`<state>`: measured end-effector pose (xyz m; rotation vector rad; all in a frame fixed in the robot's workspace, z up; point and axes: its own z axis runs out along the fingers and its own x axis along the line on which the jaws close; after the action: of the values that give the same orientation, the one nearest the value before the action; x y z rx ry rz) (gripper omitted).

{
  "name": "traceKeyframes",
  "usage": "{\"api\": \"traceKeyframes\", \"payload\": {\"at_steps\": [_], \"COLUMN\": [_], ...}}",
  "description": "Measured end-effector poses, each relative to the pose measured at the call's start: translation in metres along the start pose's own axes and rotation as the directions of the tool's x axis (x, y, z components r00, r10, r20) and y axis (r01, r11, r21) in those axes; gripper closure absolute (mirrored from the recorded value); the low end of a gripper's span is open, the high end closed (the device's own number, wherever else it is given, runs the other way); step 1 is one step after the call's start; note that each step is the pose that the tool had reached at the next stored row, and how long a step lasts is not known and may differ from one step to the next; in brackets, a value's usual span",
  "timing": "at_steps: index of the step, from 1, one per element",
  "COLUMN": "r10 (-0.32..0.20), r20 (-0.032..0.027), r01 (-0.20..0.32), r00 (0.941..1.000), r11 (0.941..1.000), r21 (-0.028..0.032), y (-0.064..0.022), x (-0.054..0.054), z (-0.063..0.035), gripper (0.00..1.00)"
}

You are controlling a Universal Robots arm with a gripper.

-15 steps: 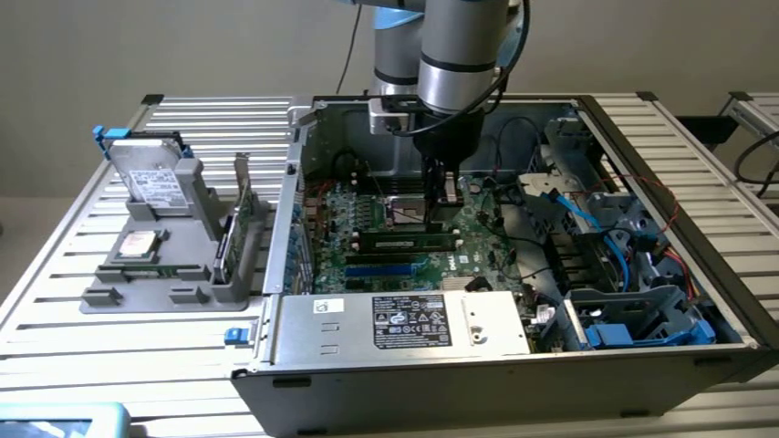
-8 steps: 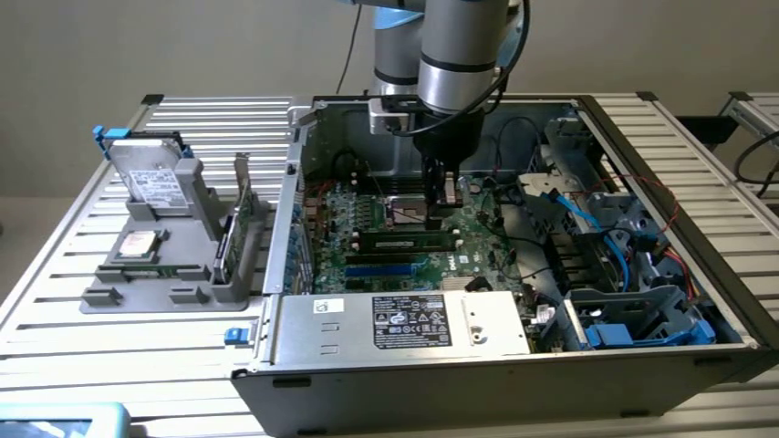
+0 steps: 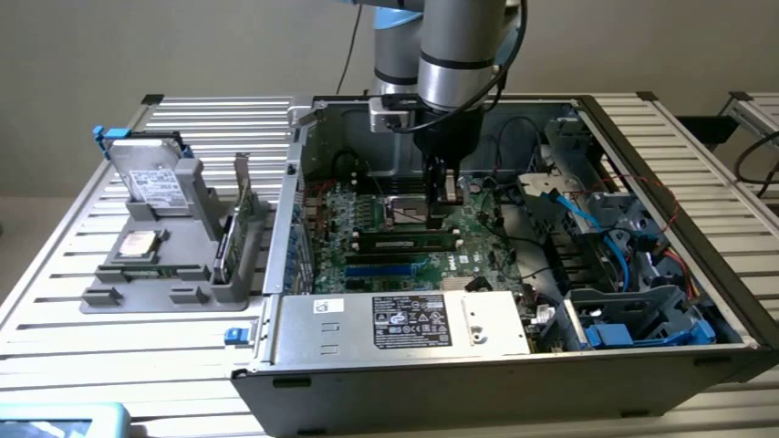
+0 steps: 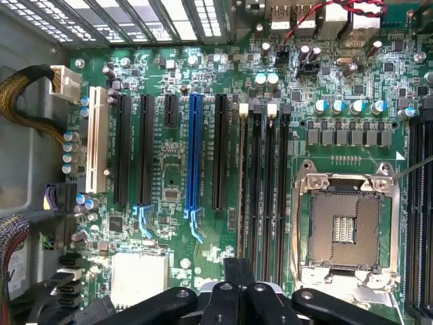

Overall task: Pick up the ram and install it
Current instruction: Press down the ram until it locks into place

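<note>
Inside an open computer case [image 3: 718, 310], a green motherboard [image 3: 378, 255] lies flat, with a silver power supply [image 3: 402, 321] along the case's near wall. Above the motherboard, the robot's gripper [image 3: 446, 196] hangs with its fingers [image 4: 238, 271] pressed together, empty. One ram [image 3: 408, 244] stick sits seated in a slot on the motherboard, just beside the gripper. Outside the case, a grey holder [image 3: 159, 292] carries a hard drive [image 3: 152, 178] and a green expansion card [image 3: 244, 219].
</note>
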<state>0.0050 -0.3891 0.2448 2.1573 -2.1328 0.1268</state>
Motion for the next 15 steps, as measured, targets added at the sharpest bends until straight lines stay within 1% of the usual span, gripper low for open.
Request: {"api": "traceKeyframes", "payload": {"at_steps": [1,2,3,9,13,15], "r10": [0.001,0.001,0.001,0.001,0.002,0.001], "r20": [-0.0017,-0.0012,-0.0013,-0.0016,-0.0021,-0.0034], "r01": [-0.001,-0.001,-0.001,-0.001,-0.002,-0.001], "r00": [1.0000,1.0000,1.0000,1.0000,1.0000,1.0000], "r11": [1.0000,1.0000,1.0000,1.0000,1.0000,1.0000], "r21": [0.0045,0.0070,0.0080,0.0088,0.0095,0.0096], "y": [-0.0001,-0.0003,-0.0003,-0.0015,-0.0023,-0.0024], "x": [-0.001,-0.001,-0.001,-0.002,-0.002,-0.002], "z": [0.0001,0.0012,0.0023,0.0090,0.0109,0.0114], "gripper": [0.89,0.89,0.89,0.89,0.89,0.89]}}
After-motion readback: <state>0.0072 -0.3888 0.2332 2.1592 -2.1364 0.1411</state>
